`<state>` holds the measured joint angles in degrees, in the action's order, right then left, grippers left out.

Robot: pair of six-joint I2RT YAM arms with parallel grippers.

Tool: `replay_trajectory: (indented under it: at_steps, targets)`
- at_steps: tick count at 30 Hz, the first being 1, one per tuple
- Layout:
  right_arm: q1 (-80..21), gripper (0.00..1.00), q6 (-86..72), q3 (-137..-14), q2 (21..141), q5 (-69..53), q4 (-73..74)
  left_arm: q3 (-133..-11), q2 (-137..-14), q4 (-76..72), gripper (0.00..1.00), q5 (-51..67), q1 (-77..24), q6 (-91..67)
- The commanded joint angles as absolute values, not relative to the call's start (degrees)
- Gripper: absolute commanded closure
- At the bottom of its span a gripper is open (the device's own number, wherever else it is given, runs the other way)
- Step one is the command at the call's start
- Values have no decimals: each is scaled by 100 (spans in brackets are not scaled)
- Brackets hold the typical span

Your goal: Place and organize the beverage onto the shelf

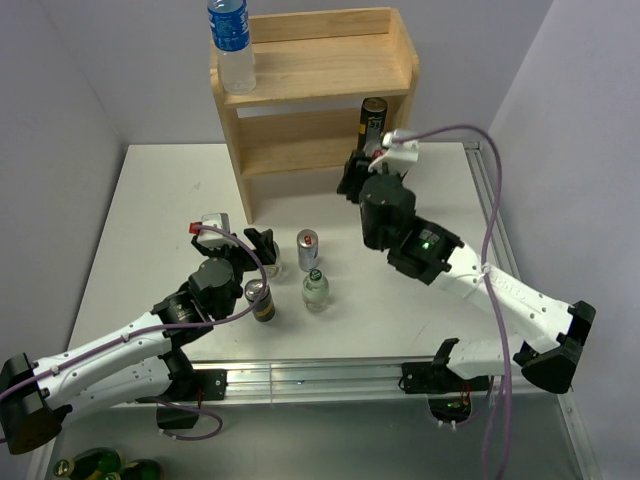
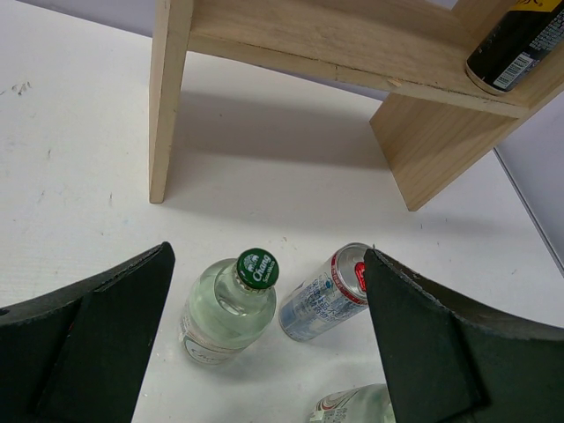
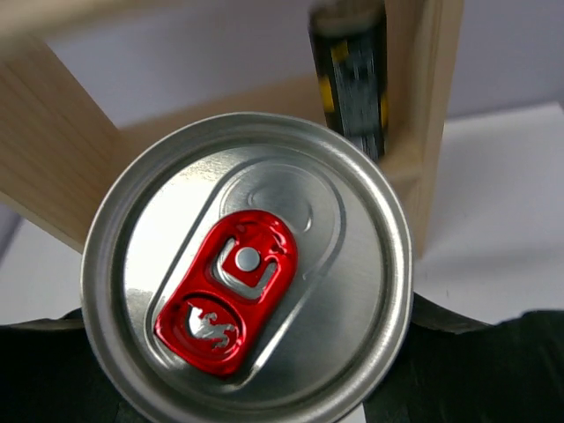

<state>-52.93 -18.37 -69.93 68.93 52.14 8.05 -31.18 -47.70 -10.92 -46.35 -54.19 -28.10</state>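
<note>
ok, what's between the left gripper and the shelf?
Left wrist view: a green-capped bottle and a silver can stand right in front of the open left gripper; past them, bare table up to the shelf.

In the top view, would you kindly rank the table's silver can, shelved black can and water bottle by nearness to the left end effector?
1. Silver can: table, beside left end effector.
2. Black can: lower tier, right.
3. Water bottle: top tier, left.

Bright, even light from above, with a soft shadow under the shelf (image 2: 308, 35) — the black can (image 3: 352, 88) looks blurry up close.
</note>
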Motion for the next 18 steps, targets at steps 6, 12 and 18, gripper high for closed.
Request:
replay_trajectory:
  at_steps: [6,12,18]
  targets:
    - [-4729,100,112,-10280,8057,4589,1519,-3111,-4579,-1108,5,-4641,-5405,-2786]
    - [-4028,100,151,-12276,8901,3870,2512,-3076,-4509,-1081,4,-4650,-5405,-2786]
    - [-3604,100,228,-13288,9508,3621,2830,-3067,-4500,-1063,5,-4606,-5405,-2812]
